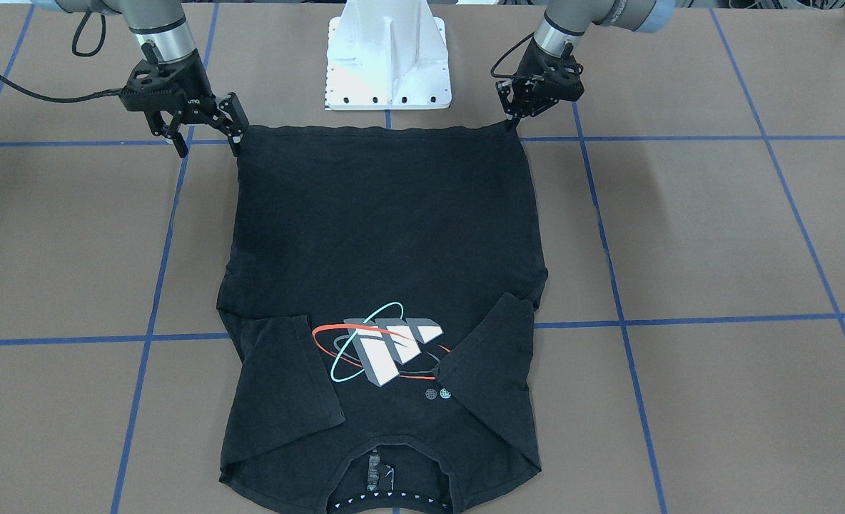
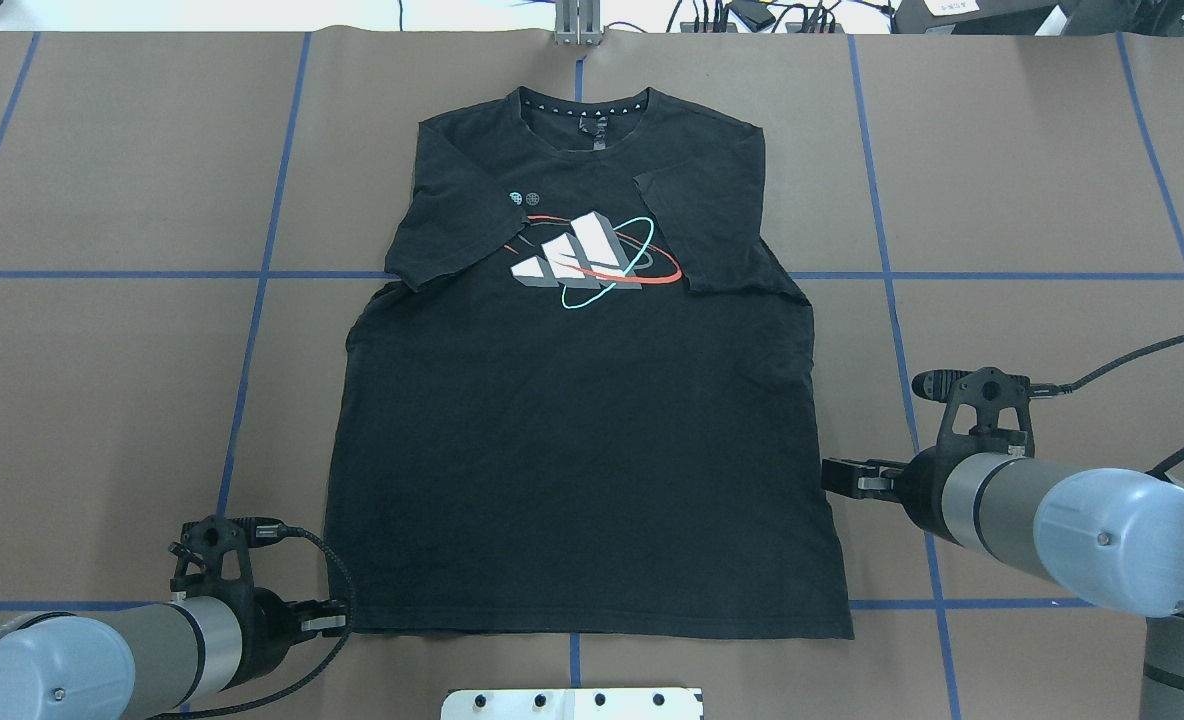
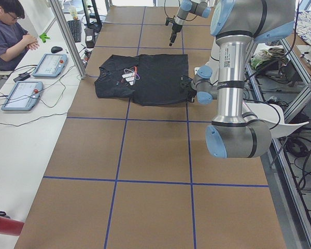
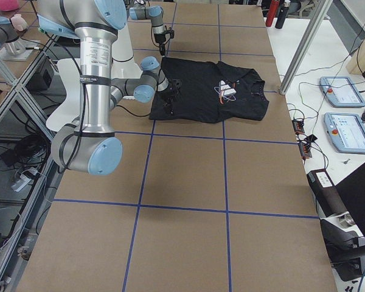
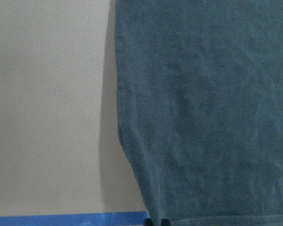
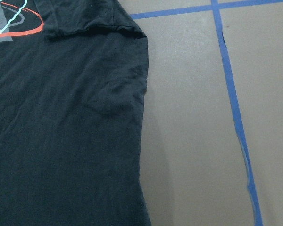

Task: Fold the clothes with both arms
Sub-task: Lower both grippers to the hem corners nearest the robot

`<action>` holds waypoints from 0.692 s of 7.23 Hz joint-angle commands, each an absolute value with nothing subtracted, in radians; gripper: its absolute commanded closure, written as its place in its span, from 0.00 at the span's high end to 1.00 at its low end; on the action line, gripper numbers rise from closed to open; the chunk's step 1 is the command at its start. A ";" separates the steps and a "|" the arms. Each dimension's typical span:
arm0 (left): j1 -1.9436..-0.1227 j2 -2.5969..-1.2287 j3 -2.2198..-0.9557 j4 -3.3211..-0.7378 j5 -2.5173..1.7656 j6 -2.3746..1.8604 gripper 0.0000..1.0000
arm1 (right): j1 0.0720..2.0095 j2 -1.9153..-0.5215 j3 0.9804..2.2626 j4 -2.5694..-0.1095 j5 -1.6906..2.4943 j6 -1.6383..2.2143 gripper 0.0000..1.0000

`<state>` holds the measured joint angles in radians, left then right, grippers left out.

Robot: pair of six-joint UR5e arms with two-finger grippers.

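The black T-shirt (image 1: pixel 380 235) lies flat, front up, on the brown table, collar away from the robot and both sleeves folded in on either side of the chest graphic (image 2: pixel 592 255). My left gripper (image 1: pixel 512 125) is down at the hem's left corner, shut on it; it also shows in the overhead view (image 2: pixel 337 622). The left wrist view shows the hem corner (image 5: pixel 203 117) at the fingertips. My right gripper (image 1: pixel 207 146) is open and empty, raised just beside the hem's other corner, outside the shirt's right side edge (image 2: pixel 822 470). The right wrist view shows that side edge (image 6: pixel 141 117) and no fingers.
The white pedestal mount (image 1: pixel 388 64) stands just behind the hem. Blue tape lines (image 2: pixel 252 330) cross the brown table. An operator (image 3: pixel 10 31) sits at the far side with tablets (image 4: pixel 347 91). Bare table lies on both sides of the shirt.
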<state>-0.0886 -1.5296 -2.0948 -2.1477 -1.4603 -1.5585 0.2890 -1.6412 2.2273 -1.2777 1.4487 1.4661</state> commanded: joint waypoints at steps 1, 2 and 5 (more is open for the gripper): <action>-0.095 -1.535 -2.106 -2.137 -1.460 -1.559 0.00 | 0.171 -1.655 2.227 -1.276 1.335 1.572 1.00; -0.095 -1.540 -2.106 -2.138 -1.460 -1.559 0.00 | 0.125 -1.669 2.227 -1.276 1.306 1.616 1.00; -0.092 -1.545 -2.106 -2.140 -1.456 -1.557 0.00 | 0.020 -1.721 2.227 -1.272 1.226 1.716 0.96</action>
